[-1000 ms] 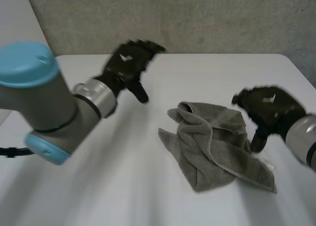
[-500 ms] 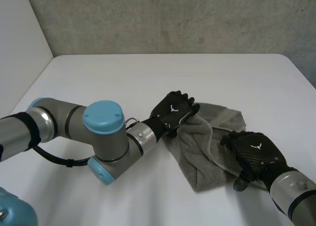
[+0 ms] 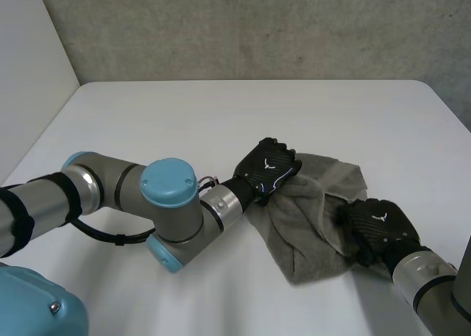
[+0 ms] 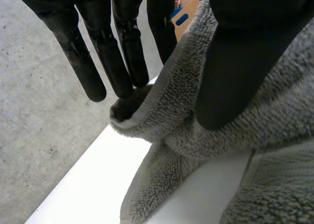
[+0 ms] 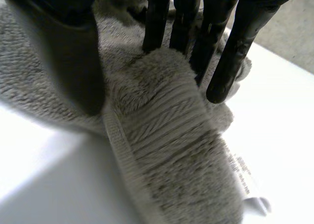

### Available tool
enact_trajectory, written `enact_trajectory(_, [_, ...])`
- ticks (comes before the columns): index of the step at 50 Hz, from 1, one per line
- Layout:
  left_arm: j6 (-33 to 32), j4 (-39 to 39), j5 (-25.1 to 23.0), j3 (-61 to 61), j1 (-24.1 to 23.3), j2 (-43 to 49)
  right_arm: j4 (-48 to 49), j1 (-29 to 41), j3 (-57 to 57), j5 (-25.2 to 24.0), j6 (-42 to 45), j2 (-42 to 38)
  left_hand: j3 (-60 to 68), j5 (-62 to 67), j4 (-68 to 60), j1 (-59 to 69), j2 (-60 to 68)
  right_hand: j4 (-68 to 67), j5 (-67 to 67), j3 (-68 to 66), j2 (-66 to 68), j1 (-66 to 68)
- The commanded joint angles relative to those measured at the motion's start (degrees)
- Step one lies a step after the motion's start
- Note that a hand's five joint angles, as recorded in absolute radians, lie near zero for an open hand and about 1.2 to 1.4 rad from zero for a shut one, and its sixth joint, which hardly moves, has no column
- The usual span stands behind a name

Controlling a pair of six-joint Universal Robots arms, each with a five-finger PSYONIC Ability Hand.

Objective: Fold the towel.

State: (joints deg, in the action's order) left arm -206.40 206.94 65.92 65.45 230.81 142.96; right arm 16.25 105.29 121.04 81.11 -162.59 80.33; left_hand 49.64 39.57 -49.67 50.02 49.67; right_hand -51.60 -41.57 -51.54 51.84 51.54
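A crumpled grey towel (image 3: pixel 309 218) lies on the white table (image 3: pixel 184 115), right of the middle. My left hand (image 3: pixel 266 167) rests on its far left part. In the left wrist view a raised fold of the towel (image 4: pixel 162 111) sits between the thumb (image 4: pixel 240 62) and the fingers (image 4: pixel 122 52), which pinch it. My right hand (image 3: pixel 377 226) is on the towel's near right part. There a ridge of the towel (image 5: pixel 167 136) is squeezed between the thumb (image 5: pixel 64 47) and the fingers (image 5: pixel 225 52).
A grey concrete wall (image 3: pixel 257 27) stands behind the table. The left arm's elbow (image 3: pixel 169 211) lies low over the table beside the towel. A white label (image 5: pixel 243 172) shows on the towel's hem near my right hand. The table's right edge (image 3: pixel 449 108) is well away from the towel.
Both hands came down from above the table onto the towel. Their fingers have closed from straight to a pinch on folds of the cloth.
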Motion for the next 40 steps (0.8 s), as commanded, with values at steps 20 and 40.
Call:
enact_trajectory(20, [-6.6,30.8,19.1,-9.6,3.9,-13.0,19.1,-1.6,-40.9,-9.3,11.4,1.6,30.4,30.4,-30.3,30.0,30.3,-28.4,-28.4,-28.5,28.2,28.5])
enact_trajectory(40, [0.8,22.3,20.7,32.1,3.2,-26.8,-12.4,-1.8,-35.3,-12.3,5.4,-8.3,30.4,30.4,-30.3,30.0,30.3,-28.4,-28.4,-28.5,28.2,28.5])
